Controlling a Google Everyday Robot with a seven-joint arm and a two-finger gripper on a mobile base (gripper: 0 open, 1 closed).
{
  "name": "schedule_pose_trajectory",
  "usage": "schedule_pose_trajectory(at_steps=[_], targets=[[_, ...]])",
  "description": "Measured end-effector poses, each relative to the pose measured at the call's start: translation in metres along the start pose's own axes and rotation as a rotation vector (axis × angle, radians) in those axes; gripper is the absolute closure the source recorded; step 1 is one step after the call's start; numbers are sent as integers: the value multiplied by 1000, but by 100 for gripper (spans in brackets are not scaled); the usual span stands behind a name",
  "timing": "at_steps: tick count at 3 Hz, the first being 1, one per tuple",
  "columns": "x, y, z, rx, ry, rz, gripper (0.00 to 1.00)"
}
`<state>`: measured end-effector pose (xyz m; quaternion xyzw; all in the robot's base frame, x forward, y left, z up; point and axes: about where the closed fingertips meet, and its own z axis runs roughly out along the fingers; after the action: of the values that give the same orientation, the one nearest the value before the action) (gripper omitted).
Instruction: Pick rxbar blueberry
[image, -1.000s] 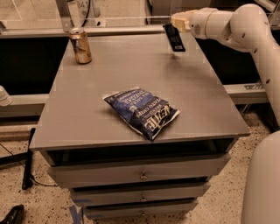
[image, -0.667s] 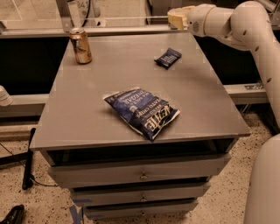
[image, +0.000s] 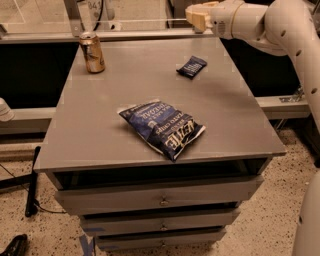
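Status: rxbar blueberry (image: 191, 66) loose on worktop (image: 150, 85), hand (image: 196, 17) off it

rxbar blueberry: small dark navy wrapper, lying flat on the grey worktop, upper right of centre in the frame. It is turned at a diagonal to the worktop edges. Faint light print on top, not readable. Bare worktop all round it.

hand: top of frame, right of centre, tan-coloured, on the end of the white arm (image: 270, 22) that comes in from the upper right corner. It sits over the far edge of the worktop, just above the bar in the picture and clearly apart from it. Not in contact with the bar. Spread or pressed together: cannot tell from this angle.

chip bag (image: 162, 128): large, crinkled, blue and white, centre of frame. It lies flat towards the near edge, with one corner pointing to the lower right. Well apart from the bar and much bigger than it.

can (image: 92, 52): copper-coloured drink can, upright, upper left of frame near the far left corner of the worktop. Well apart from both bag and bar.

Base: the worktop sits on a grey cabinet with drawers (image: 160, 200) stacked under it, each with a small pull mid-front. There is a dark gap between the worktop and the top drawer.

Surroundings: speckled floor (image: 260, 230) lower right, black cable (image: 32, 185) lower left, pale rail (image: 150, 35) running behind the worktop.
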<state>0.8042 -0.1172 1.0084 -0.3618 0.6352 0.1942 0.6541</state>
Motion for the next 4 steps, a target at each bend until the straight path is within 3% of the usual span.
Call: schedule_pose_trajectory(at_steps=[1, 3, 4], targets=[[20, 6, -5, 4, 54, 19, 59], [79, 20, -8, -22, 225, 54, 13], [101, 24, -11, -51, 283, 60, 0]])
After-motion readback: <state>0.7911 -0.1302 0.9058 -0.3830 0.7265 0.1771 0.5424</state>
